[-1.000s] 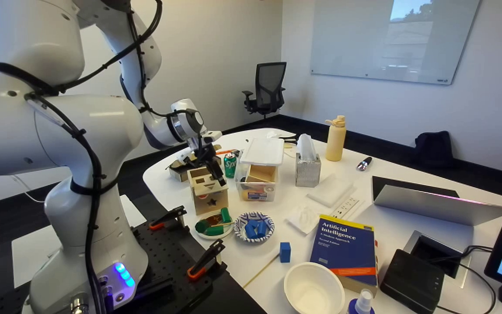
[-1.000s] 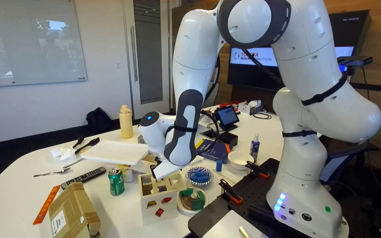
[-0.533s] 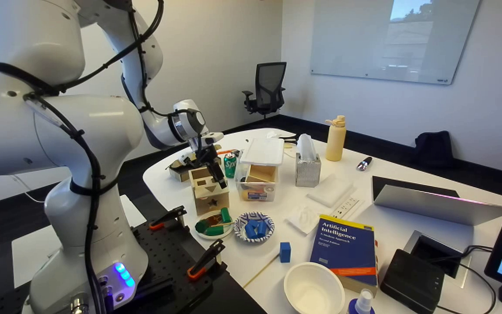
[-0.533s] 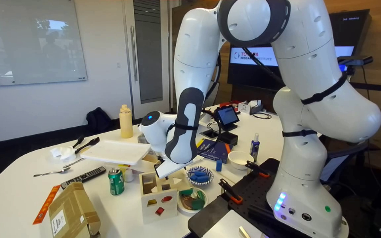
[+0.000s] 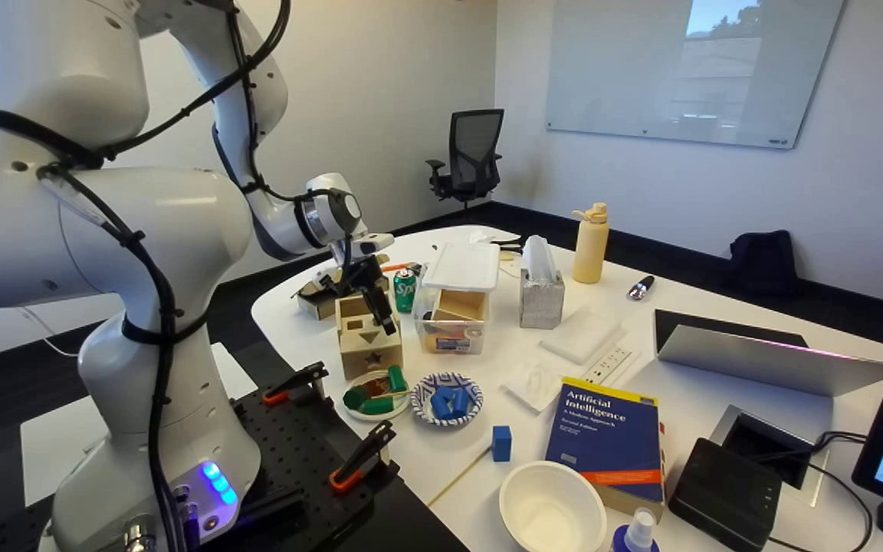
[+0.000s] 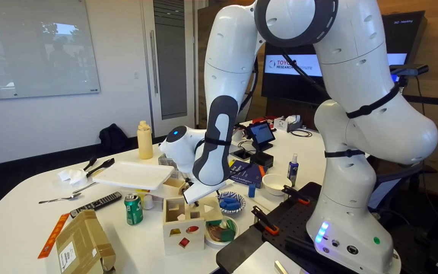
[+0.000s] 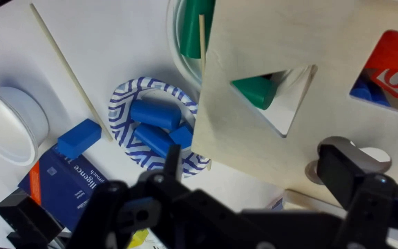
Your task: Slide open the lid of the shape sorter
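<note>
The wooden shape sorter [image 5: 357,364] stands on the table; it also shows in an exterior view [image 6: 175,243]. Its thin lid [image 6: 215,214] is partly slid out and juts over the plate side, leaving part of the box top open. The lid fills much of the wrist view [image 7: 271,41]; its triangular hole shows the plate and a green block below. My gripper [image 7: 252,157] is open, with one finger at the lid's rounded hole and the other beyond the lid's edge. How deep that finger reaches is unclear. In an exterior view the gripper [image 5: 388,328] is over the lid.
A plate with green blocks [image 5: 395,379] and a patterned bowl with blue blocks [image 5: 458,402] sit beside the sorter. A clear bin with a white lid [image 5: 461,268], a green can [image 6: 133,209] and a cardboard box [image 6: 82,239] stand close by.
The gripper has moved toward the plate side, and the lid has slid farther out over the plate with it. The sorter itself has shifted only slightly.
</note>
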Controlling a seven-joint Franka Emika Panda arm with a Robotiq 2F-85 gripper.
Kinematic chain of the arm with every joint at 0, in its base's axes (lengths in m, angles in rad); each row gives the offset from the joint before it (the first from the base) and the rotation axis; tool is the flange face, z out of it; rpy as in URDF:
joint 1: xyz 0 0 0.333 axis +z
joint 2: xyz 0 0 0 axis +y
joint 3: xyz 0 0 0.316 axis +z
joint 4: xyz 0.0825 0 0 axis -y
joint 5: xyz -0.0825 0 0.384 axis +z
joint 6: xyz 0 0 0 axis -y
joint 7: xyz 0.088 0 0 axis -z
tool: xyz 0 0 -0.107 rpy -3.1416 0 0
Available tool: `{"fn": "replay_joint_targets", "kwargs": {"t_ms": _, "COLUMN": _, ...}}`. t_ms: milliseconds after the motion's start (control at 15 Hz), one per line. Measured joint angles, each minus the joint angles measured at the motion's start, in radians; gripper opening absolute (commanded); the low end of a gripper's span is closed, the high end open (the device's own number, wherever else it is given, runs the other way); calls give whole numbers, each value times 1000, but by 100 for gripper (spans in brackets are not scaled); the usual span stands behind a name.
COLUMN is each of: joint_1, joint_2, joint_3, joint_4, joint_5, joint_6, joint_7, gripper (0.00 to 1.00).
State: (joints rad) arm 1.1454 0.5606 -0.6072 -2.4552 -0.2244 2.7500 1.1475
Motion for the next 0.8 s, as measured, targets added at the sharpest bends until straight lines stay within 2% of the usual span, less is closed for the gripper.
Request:
{"fn": "replay_joint_targets", "kwargs": {"t_ms": 533, "joint_1": 0, "joint_2": -55, "joint_3": 0, "joint_4": -25, "joint_5": -24, "joint_6": 0, "joint_7": 1, "gripper": 100}}
{"fn": "replay_joint_targets", "kwargs": {"t_ms": 800, "joint_1": -1, "joint_2": -95, "joint_3": -5, "joint_4": -27, "joint_5": -71, "joint_6": -1, "joint_7": 40, "gripper": 100}}
